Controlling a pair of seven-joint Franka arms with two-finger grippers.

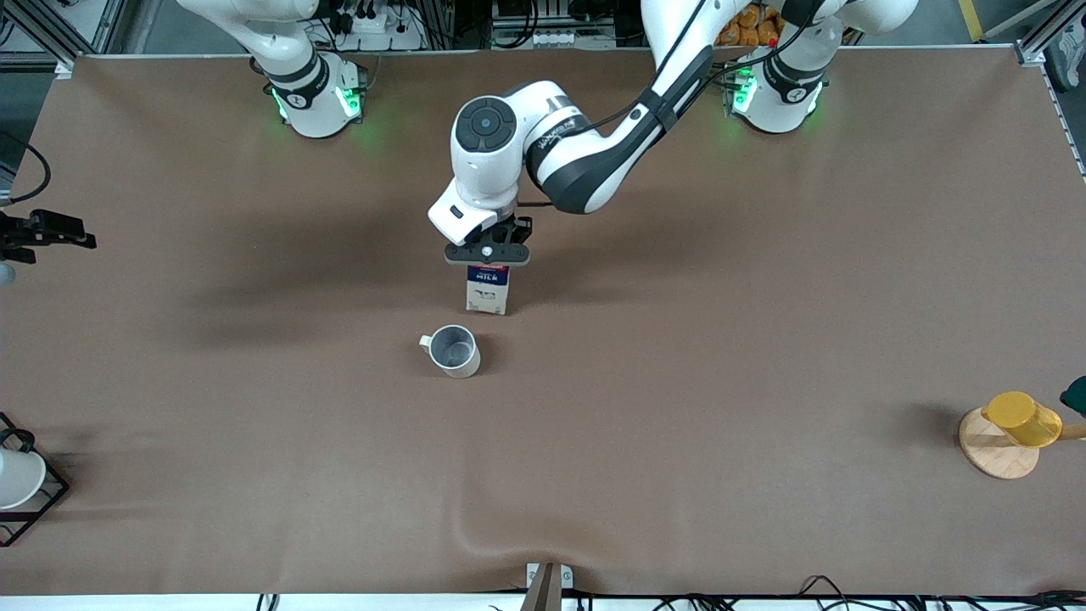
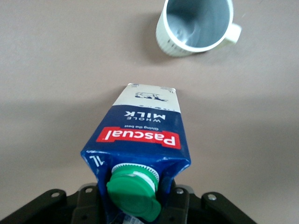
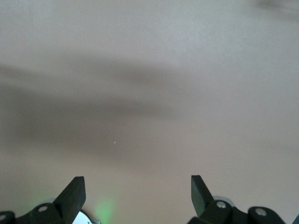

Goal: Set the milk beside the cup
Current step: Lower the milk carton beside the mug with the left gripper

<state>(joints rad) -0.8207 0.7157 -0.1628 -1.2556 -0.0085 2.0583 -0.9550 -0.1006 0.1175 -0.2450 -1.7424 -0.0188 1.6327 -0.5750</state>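
Note:
The milk, a dark-blue carton with a green cap and red label, stands upright at the table's middle, at or just above the surface. My left gripper is shut on its top. In the left wrist view the milk fills the middle, with my left gripper clamped around its gable at the cap. The cup, a pale grey-beige mug, stands close by, nearer to the front camera than the milk, with a small gap between them. It also shows in the left wrist view. My right gripper is open and empty over bare table.
A yellow cup lies on a round wooden disc at the left arm's end. A white cup in a black wire rack stands at the right arm's end, with my right gripper at that table edge.

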